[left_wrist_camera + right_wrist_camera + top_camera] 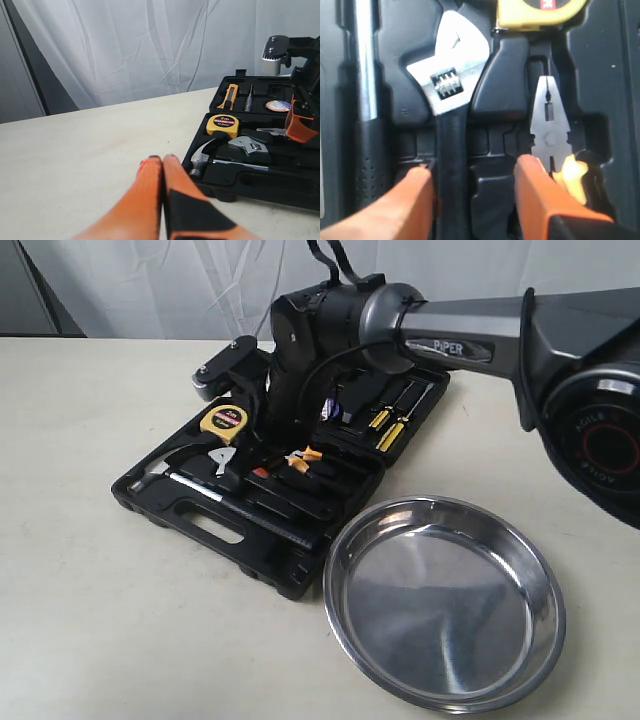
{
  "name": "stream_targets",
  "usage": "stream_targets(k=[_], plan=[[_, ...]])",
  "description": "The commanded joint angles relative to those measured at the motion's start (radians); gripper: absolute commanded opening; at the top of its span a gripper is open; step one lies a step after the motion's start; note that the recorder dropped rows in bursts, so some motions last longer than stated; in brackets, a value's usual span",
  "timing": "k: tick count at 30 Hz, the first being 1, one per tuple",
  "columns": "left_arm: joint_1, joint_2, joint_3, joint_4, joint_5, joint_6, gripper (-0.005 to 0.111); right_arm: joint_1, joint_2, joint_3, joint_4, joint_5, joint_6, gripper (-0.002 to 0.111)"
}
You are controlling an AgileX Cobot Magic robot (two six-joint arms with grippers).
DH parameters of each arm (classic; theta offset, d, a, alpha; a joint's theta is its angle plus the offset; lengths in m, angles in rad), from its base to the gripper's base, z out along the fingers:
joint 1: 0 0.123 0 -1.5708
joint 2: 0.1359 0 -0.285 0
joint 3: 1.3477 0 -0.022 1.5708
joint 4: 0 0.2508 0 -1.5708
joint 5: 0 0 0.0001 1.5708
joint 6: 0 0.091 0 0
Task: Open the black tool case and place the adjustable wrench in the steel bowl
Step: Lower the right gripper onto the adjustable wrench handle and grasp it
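Black tool case (270, 562) lying open on the desk (100, 630), adjustable wrench (451, 112) in its slot, right jaws parted astride its black handle, left jaws closed and empty over the desk, steel bowl (445, 605) just beside the case

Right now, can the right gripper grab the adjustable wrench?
Probably yes. The black tool case lies open, and the right gripper, open, has a finger either side of the adjustable wrench; nothing covers it.
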Motion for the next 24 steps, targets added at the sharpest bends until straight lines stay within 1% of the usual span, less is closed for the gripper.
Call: stream_targets(k=[1, 6, 13, 18, 20, 23, 24], plan=[[-0.004, 0.004, -0.002, -0.003, -0.006, 0.000, 0.000, -0.003, 0.027, -0.001, 0.016, -0.012, 0.001, 0.047], [-0.004, 0.004, -0.002, -0.003, -0.006, 0.000, 0.000, -0.001, 0.048, -0.001, 0.032, -0.040, 0.001, 0.047], [-0.004, 0.004, -0.002, -0.003, -0.006, 0.000, 0.000, 0.032, 0.053, -0.001, 0.017, -0.096, -0.055, 0.047], [-0.004, 0.004, -0.002, -0.003, -0.006, 0.000, 0.000, 0.041, 0.082, -0.001, -0.018, -0.081, -0.052, 0.047], [-0.004, 0.004, -0.002, -0.003, -0.006, 0.000, 0.000, 0.041, 0.096, -0.001, -0.020, -0.068, -0.052, 0.044], [-0.004, 0.004, -0.002, -0.003, -0.006, 0.000, 0.000, 0.041, 0.111, -0.001, -0.020, -0.060, -0.052, 0.030], [-0.004, 0.004, -0.002, -0.003, -0.006, 0.000, 0.000, 0.041, 0.113, -0.001, -0.018, -0.060, -0.052, 0.024]])
